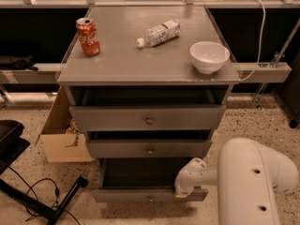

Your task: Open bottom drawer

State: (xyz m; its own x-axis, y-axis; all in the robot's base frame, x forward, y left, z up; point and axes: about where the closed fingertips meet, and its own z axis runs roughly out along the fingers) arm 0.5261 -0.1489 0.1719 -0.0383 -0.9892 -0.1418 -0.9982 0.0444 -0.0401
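The grey cabinet point(150, 74) has three flat-fronted drawers, each with a small round knob. The bottom drawer point(140, 194) is the lowest and slimmest front; it stands pulled out towards me, with its dark inside point(138, 172) showing above the front. Its knob point(150, 199) sits at centre near the frame's lower edge. My gripper point(183, 191) is at the end of the white arm point(253, 177), low at the right, against the top right part of the bottom drawer's front. The top drawer point(149, 118) and middle drawer point(149, 149) also stand slightly out.
On the cabinet top are a red soda can point(88, 36), a plastic bottle lying on its side point(158, 32) and a white bowl point(209, 56). A cardboard box point(61, 135) sits left of the cabinet. A black stand and cables point(42, 200) lie on the floor at left.
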